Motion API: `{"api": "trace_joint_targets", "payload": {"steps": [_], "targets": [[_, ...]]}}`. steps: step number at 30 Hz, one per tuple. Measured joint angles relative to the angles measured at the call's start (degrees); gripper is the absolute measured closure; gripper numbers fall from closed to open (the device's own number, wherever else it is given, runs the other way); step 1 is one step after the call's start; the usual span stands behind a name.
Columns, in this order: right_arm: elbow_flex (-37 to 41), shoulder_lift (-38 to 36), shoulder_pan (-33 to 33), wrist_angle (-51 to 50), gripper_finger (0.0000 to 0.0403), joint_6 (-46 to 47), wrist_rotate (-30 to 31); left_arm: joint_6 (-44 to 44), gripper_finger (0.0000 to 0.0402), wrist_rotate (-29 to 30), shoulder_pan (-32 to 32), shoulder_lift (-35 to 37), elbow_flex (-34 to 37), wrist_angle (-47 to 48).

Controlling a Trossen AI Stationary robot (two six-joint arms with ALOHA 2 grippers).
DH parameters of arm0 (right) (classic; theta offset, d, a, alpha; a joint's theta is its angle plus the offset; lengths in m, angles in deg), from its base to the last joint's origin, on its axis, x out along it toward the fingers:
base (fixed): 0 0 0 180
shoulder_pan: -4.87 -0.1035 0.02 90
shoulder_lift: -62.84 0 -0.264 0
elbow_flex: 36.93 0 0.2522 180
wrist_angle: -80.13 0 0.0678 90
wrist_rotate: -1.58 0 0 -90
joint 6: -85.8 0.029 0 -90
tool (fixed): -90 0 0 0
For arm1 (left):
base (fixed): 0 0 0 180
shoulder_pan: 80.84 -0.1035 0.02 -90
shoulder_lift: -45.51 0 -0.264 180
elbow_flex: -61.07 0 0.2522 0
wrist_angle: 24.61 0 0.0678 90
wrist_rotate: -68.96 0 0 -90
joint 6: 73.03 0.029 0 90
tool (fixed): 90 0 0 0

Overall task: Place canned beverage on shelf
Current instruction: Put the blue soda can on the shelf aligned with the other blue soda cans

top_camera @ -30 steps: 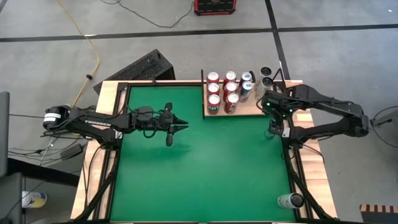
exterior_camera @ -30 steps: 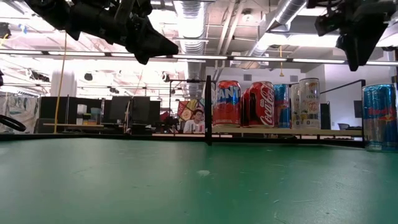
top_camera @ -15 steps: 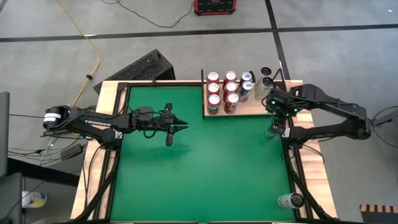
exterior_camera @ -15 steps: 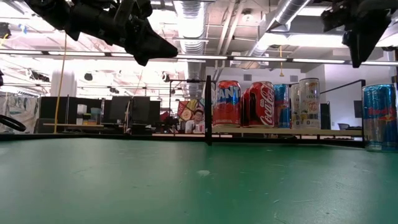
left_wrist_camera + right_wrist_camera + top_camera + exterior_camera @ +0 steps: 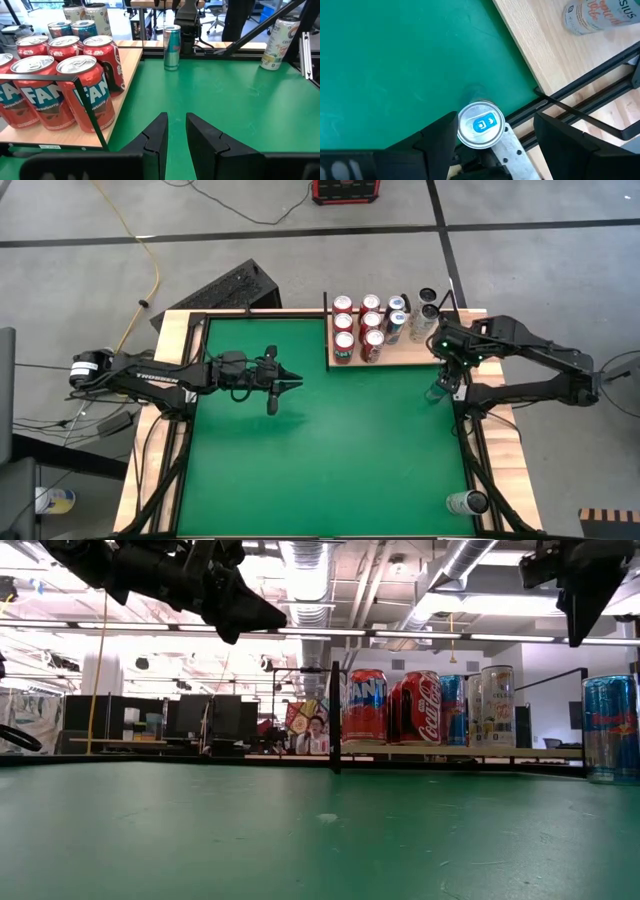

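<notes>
fingers [image 5: 570, 145]: right gripper [image 5: 495, 150] spread wide above the slim can [image 5: 480, 124], nothing held; left gripper [image 5: 176, 131] slightly open, empty.
can: judged rigid, light, slippery; best gripped mid-body.

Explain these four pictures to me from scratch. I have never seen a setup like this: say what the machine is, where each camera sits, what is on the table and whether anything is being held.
This is a robot with two dark arms working at a green table. One picture looks straight down from above, one looks level across the table top, and the other two come from cameras on each arm's wrist.

At the table's far edge sits the shelf, a pale wooden board with thin black posts, already carrying a group of drink cans.

The right gripper, fingers open, hangs directly above a slim blue can standing on the green near the table's right rail. It holds nothing. The left gripper is slightly open and empty, waiting above the left half of the table.

Another can stands at the near right corner.
</notes>
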Motion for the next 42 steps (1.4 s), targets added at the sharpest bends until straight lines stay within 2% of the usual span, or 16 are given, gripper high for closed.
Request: {"api": "trace_joint_targets", "payload": {"steps": [7,14,18,26,30,35,42], "targets": [[0.0,2.2,0.0,0.0,0.0116,7.0,-0.1,-0.1,0.0345,0.0,0.0,0.0,0.0,-0.3],[0.0,4.9,0.0,0.0,0.0113,9.7,0.0,0.0,0.0345,0.0,0.0,0.0,0.0,-0.3],[0.0,5.9,0.0,0.0,0.0089,9.9,0.0,0.0,0.0345,0.0,0.0,0.0,0.0,-0.3],[0.0,6.1,0.0,0.0,0.0010,11.2,-0.2,0.0,0.0345,0.0,0.0,0.0,0.0,0.1],[0.1,5.2,0.0,0.0,0.0011,13.2,-2.7,0.0,0.0345,0.0,0.0,0.0,0.0,0.9],[0.1,3.6,0.0,0.1,0.0008,21.8,-5.8,0.0,0.0345,0.0,0.0,0.0,0.0,1.1],[0.6,1.0,-2.2,0.0,0.0009,40.7,-5.5,-0.1,0.0345,0.0,0.0,0.0,0.0,1.2]]}}
